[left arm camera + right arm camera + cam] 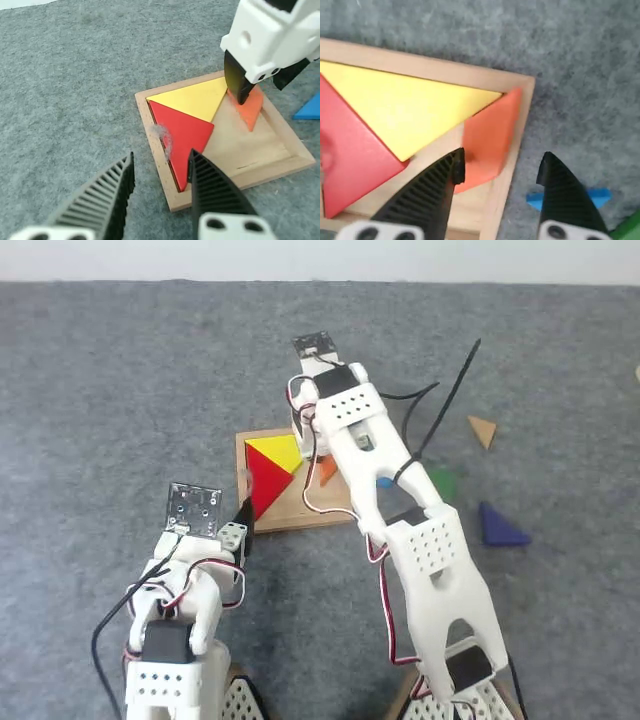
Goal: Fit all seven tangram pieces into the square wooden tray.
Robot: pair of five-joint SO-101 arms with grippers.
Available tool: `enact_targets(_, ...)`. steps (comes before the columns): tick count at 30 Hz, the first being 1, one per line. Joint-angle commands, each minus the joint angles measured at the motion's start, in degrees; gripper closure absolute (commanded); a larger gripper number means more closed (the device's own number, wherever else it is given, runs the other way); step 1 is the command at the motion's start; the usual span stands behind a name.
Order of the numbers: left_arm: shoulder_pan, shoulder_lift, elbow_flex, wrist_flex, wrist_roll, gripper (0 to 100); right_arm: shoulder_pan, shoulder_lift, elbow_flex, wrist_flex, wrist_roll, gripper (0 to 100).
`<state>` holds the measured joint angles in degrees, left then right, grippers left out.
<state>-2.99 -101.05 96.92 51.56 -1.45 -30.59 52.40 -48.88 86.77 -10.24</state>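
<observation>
The square wooden tray (300, 512) holds a yellow triangle (276, 452) and a red triangle (264, 484) fitted side by side. An orange piece (487, 137) lies in the tray's corner, one edge riding up on the rim. My right gripper (502, 156) is open just above it, one finger by the orange piece and the other outside the rim. My left gripper (161, 155) hangs open over the tray's near corner (175, 200), next to the red triangle (182, 132), with nothing between its fingers.
On the grey carpet beside the tray lie a small light-blue piece (385, 482), a green piece (444, 483), a dark blue triangle (500, 527) and a tan triangle (483, 430). The right arm (380, 460) stretches over the tray's right side.
</observation>
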Motion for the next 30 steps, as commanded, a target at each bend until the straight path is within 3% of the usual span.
enact_targets(1, 0.26, -0.70, -0.31, 0.18, 0.18, 83, -0.31, -1.01, -3.34, 0.66, -0.44, 76.7)
enact_targets(21, 0.26, -0.70, -0.31, 0.26, 0.18, 83, 1.01, 2.59, -5.27, 2.15, 1.58, 76.8)
enact_targets(30, 0.09, -0.70, -0.31, 0.26, 0.18, 83, 1.01, -4.35, -5.27, 5.85, 1.67, 76.8)
